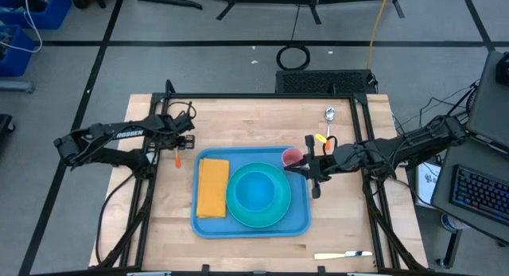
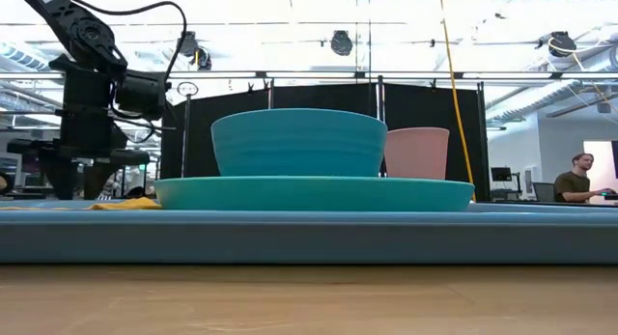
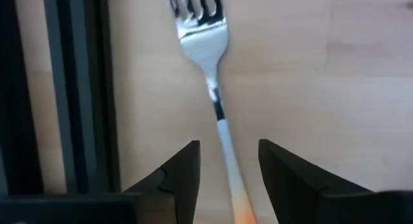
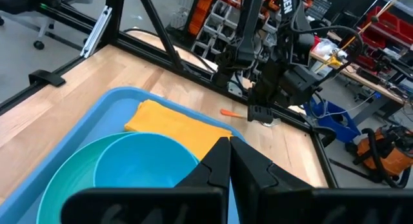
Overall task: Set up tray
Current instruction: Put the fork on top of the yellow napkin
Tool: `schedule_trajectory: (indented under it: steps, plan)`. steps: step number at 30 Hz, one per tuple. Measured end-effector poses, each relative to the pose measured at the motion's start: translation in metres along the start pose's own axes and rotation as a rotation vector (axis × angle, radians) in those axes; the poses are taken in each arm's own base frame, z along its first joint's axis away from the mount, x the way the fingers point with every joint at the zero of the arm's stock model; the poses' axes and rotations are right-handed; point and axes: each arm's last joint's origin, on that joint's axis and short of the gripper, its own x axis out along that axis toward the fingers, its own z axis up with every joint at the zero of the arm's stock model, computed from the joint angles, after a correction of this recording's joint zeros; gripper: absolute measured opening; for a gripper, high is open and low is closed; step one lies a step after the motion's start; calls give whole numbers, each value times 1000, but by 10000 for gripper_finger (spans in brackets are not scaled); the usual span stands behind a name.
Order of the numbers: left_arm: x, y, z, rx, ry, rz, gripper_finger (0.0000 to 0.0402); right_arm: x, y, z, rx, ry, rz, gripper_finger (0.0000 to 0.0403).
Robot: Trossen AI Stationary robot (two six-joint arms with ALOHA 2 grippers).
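Light-blue tray (image 1: pixel 251 226) is lying in the middle of the wooden surface (image 1: pixel 167 220), carrying an orange napkin (image 1: pixel 212 188), a teal plate (image 1: pixel 277 215) and a blue bowl (image 1: pixel 256 189). Just off the tray's left far corner, the left claw (image 3: pixel 227 162) is hanging open, straddling a fork (image 3: pixel 208 53). Over the tray's right edge, beside a pink cup (image 1: pixel 292 157), the right claw (image 4: pixel 229 161) is sitting closed, gripping nothing.

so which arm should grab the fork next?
Left. Its gripper hangs right over the fork, open fingers on either side of the handle, just beyond the tray's left edge. The right gripper, fingers shut, is across the tray by the pink cup.
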Motion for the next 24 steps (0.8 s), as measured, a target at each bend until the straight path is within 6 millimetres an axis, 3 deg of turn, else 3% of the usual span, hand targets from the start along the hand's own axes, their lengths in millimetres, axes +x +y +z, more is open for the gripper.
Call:
schedule_trajectory:
  steps: [12, 24]
  plan:
    - [1, -1, 5, 27, -45, -14, 159, 0, 1, -2, 45, 23, 8, 0]
    - [18, 8, 1, 23, -30, -35, 158, 0, 1, -3, 44, 27, 12, 0]
